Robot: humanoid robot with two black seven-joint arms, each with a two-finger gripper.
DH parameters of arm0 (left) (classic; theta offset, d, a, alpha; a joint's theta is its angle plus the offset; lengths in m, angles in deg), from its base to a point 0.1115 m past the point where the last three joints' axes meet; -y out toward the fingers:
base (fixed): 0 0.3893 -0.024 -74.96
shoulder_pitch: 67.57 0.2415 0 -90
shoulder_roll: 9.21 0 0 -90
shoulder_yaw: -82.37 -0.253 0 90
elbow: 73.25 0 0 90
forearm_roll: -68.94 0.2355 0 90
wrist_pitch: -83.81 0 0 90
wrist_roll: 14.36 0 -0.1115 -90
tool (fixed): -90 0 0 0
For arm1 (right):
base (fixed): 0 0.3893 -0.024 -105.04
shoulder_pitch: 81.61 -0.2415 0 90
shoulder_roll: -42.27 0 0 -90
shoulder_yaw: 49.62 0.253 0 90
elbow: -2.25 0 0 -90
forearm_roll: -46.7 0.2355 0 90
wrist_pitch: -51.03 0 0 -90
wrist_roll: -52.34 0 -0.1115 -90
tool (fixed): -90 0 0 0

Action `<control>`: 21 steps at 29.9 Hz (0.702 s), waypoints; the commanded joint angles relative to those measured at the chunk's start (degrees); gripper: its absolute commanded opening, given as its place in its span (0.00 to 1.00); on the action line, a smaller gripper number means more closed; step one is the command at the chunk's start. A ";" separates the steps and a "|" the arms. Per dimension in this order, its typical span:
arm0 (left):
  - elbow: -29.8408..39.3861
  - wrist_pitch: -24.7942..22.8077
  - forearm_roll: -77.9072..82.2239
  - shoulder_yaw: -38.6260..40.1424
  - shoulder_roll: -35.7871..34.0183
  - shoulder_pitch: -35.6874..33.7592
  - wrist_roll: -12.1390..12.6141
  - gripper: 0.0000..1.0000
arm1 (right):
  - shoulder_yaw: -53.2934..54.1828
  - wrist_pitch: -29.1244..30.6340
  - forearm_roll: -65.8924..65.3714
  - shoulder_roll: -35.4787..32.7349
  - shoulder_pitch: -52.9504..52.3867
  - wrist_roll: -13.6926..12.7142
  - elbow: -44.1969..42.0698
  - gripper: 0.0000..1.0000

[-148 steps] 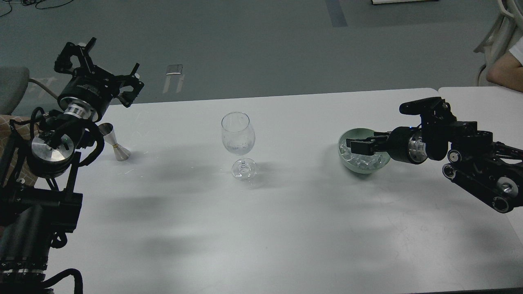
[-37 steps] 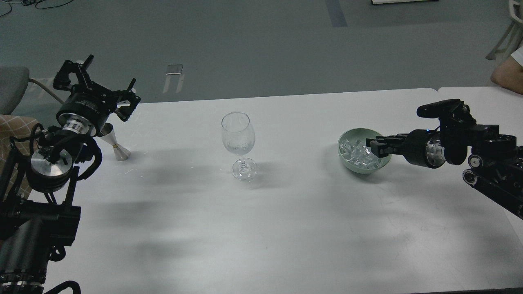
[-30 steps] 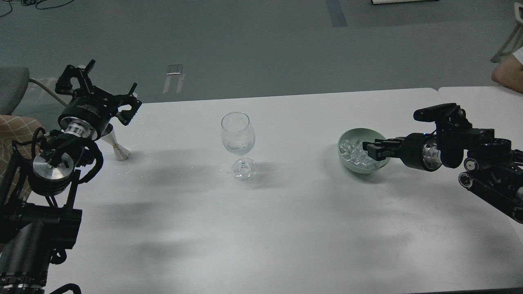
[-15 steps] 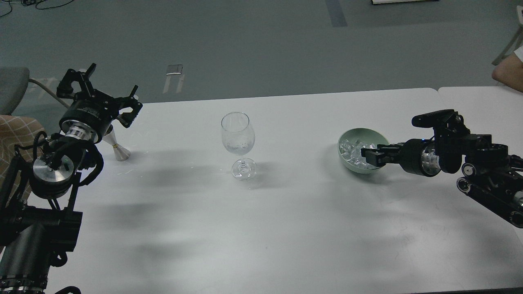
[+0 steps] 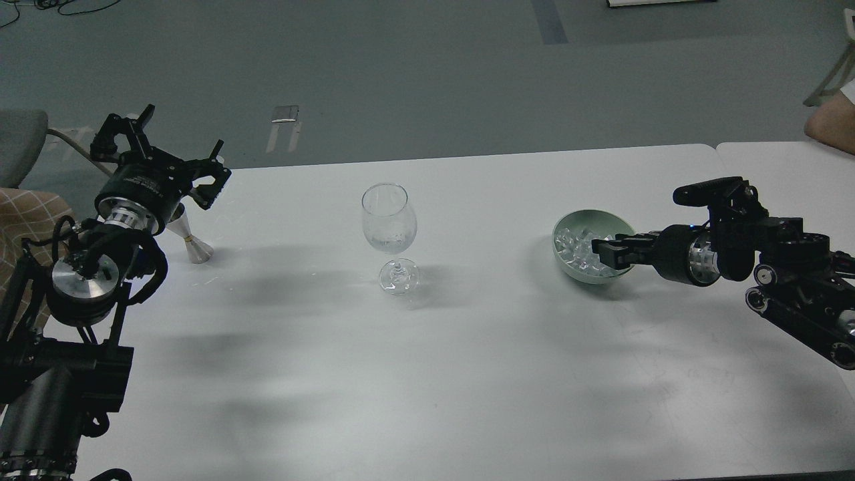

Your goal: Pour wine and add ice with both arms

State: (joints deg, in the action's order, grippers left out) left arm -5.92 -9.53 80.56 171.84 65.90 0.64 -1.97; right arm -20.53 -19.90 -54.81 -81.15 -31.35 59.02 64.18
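Note:
A clear wine glass (image 5: 389,224) stands upright mid-table, a little clear content low in its bowl. A pale green bowl (image 5: 565,264) to its right holds several clear ice cubes (image 5: 576,246). My right gripper (image 5: 602,252) reaches in from the right, its tips over the bowl's right side among the ice. Its dark fingers lie close together, and I cannot tell whether they hold a cube. My left gripper (image 5: 167,155) is open and empty, raised at the table's far left edge just above a small silver jigger (image 5: 192,242).
The white table (image 5: 427,361) joins a second table at a seam (image 5: 717,148) on the right. A person's arm (image 5: 828,123) is at the far right edge. A grey chair (image 5: 20,143) and patterned cloth (image 5: 20,220) are at the left.
My right gripper pulled back from the bowl's middle to its right side, then dropped slightly lower into it. My left gripper sank a little and stayed open. The glass and bowl did not move.

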 commanded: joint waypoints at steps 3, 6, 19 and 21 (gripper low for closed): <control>0.00 0.01 -0.02 0.00 -0.32 -0.01 0.00 0.98 | -0.17 0.08 0.00 0.46 -0.07 0.00 -1.02 0.38; 0.00 0.01 -0.02 0.00 -0.32 -0.01 0.00 0.98 | -0.26 0.08 0.00 0.81 0.11 0.00 -1.02 0.38; 0.00 0.01 -0.02 0.17 -0.23 0.08 -0.09 0.98 | -0.17 0.08 0.00 1.17 0.02 0.00 -1.20 0.28; -0.09 0.01 0.07 0.17 -0.23 0.08 -0.09 0.98 | -0.09 0.08 0.00 1.25 -0.16 0.00 -1.11 0.29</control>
State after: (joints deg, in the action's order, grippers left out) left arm -5.92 -9.52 80.57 172.01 65.76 0.71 -2.04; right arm -20.79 -19.81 -54.82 -80.09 -31.20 59.02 63.06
